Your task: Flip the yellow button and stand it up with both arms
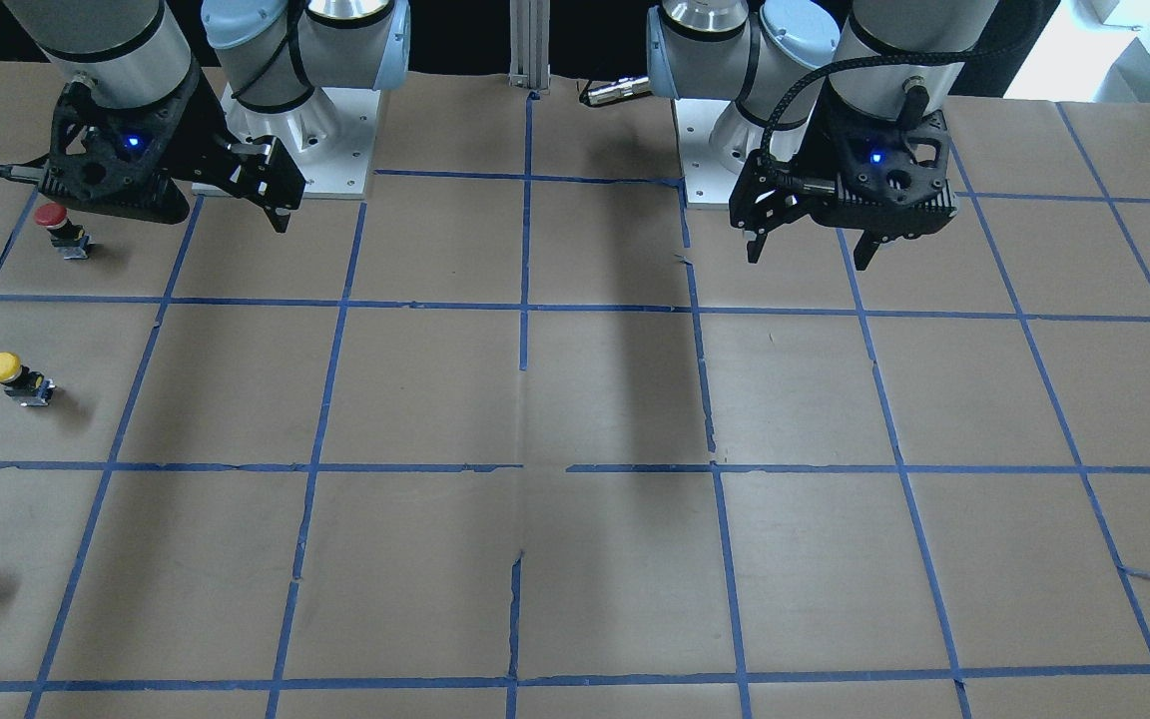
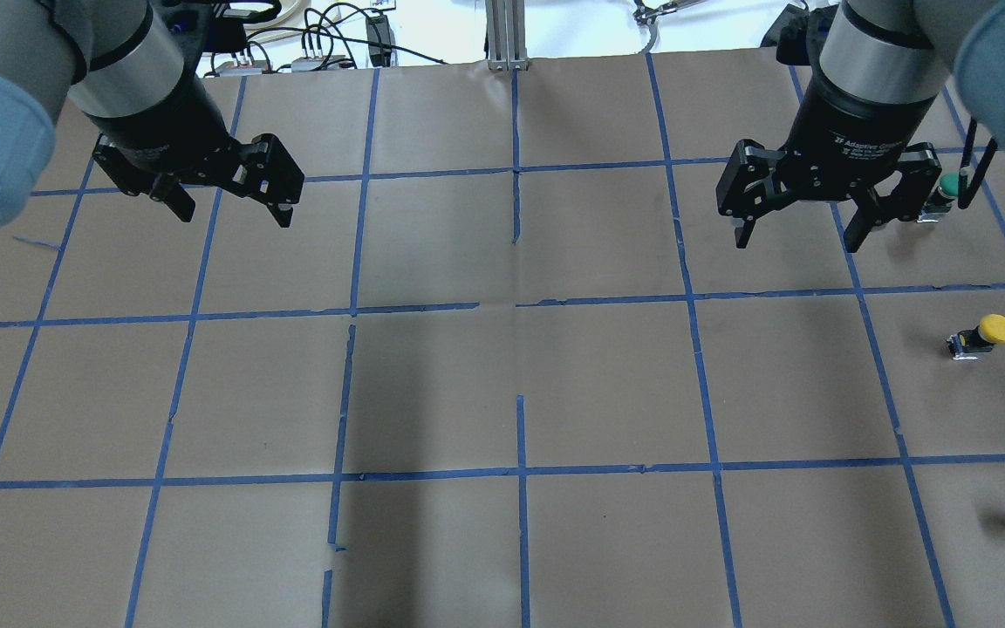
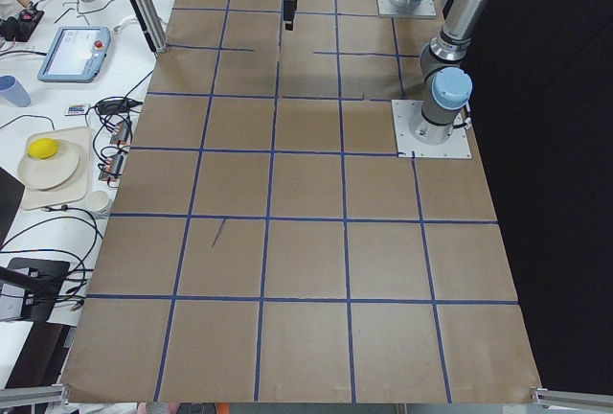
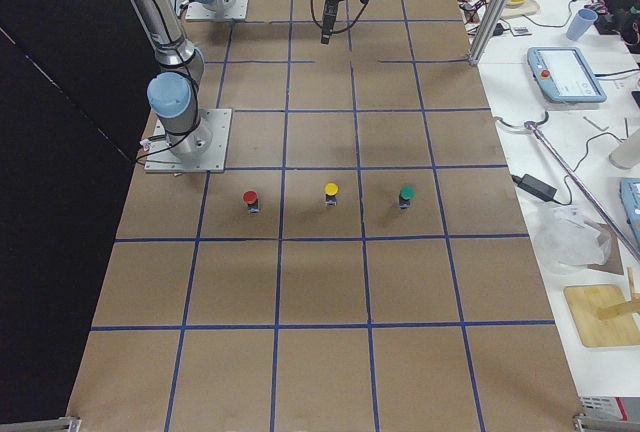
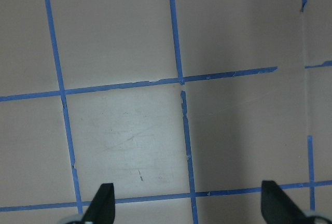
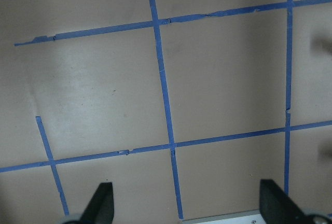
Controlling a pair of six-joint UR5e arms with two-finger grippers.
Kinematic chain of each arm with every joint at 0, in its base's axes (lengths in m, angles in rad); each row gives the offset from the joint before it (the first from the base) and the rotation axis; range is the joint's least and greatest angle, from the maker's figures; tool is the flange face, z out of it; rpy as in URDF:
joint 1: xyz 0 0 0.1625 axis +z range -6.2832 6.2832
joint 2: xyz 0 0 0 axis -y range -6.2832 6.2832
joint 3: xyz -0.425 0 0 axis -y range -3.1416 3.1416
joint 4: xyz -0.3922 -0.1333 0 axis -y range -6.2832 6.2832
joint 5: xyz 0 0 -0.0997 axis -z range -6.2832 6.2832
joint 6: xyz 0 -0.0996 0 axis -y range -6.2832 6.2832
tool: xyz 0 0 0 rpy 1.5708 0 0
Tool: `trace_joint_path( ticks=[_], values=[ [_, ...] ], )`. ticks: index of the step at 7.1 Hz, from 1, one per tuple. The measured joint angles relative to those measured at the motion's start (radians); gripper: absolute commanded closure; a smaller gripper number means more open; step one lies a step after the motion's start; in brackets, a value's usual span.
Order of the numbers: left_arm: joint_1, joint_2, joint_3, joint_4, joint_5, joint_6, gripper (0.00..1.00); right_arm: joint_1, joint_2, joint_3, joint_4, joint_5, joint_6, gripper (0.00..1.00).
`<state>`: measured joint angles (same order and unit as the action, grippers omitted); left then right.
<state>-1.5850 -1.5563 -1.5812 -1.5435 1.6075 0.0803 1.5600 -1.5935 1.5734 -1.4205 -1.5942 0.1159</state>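
The yellow button (image 2: 982, 335) stands upright on the brown table at my far right, cap pointing up. It also shows in the front view (image 1: 16, 377) and the right side view (image 4: 331, 192). My right gripper (image 2: 799, 240) is open and empty, raised above the table, inboard of the button. It shows at the front view's upper left (image 1: 229, 220). My left gripper (image 2: 234, 216) is open and empty, hovering far across the table, and it shows in the front view (image 1: 809, 258). Both wrist views show only wide-spread fingertips (image 5: 104, 203) (image 6: 101, 203) over bare paper.
A red-capped button (image 1: 61, 228) lies nearer my base and a green-capped one (image 2: 947, 187) farther out, partly behind my right gripper. All three lie in one row (image 4: 250, 198) (image 4: 406, 194). Blue tape lines grid the table (image 2: 520, 392). Operators' gear sits beyond the far edge.
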Motion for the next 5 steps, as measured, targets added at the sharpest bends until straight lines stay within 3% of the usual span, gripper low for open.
trace_joint_path(
  ticks=[5],
  values=[
    [-0.018,0.008,-0.003,-0.034,-0.003,-0.005,0.00,-0.002,-0.004,-0.005,0.001,0.032,-0.005,0.00]
  ],
)
